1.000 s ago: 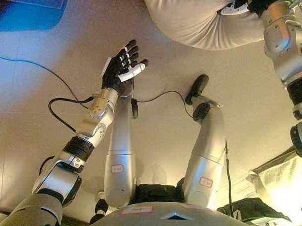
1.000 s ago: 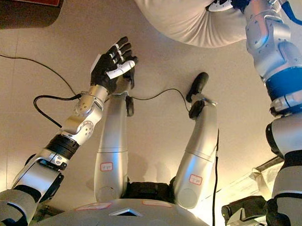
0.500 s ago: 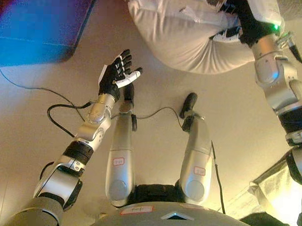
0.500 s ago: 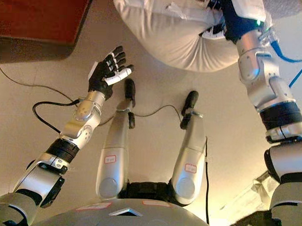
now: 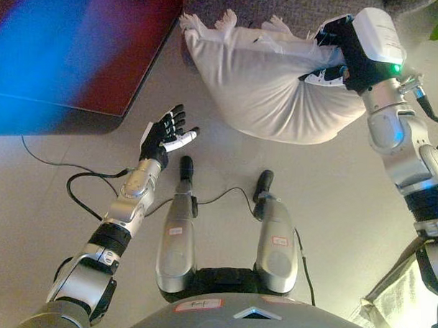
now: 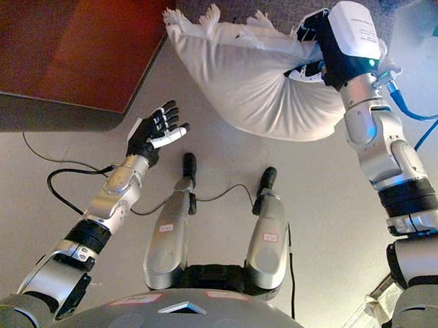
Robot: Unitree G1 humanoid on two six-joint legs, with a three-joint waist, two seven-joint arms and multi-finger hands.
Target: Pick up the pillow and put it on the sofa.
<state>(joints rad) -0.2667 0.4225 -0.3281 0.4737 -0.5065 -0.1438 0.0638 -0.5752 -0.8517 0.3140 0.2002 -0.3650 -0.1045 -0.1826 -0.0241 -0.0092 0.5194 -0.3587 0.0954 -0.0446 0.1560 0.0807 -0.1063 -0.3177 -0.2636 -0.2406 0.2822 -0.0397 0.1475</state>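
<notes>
A white pillow [image 5: 268, 83] with a fringed edge hangs in the air at the top middle, in front of the grey sofa's [image 5: 296, 8] front. My right hand [image 5: 331, 56] is shut on the pillow's right end and holds it up; the pillow also shows in the right eye view [image 6: 251, 79]. My left hand [image 5: 164, 132] is open and empty, palm facing inward, below and left of the pillow, apart from it.
A dark red low table [image 5: 100, 52] fills the upper left. A pale cloth-covered thing [image 5: 408, 300] shows at the lower right edge. Beige floor [image 5: 333, 182] lies below the pillow.
The view has tilted up, so the sofa and table now show. My right hand has lifted the pillow off the floor toward the sofa. My left hand stays open.
</notes>
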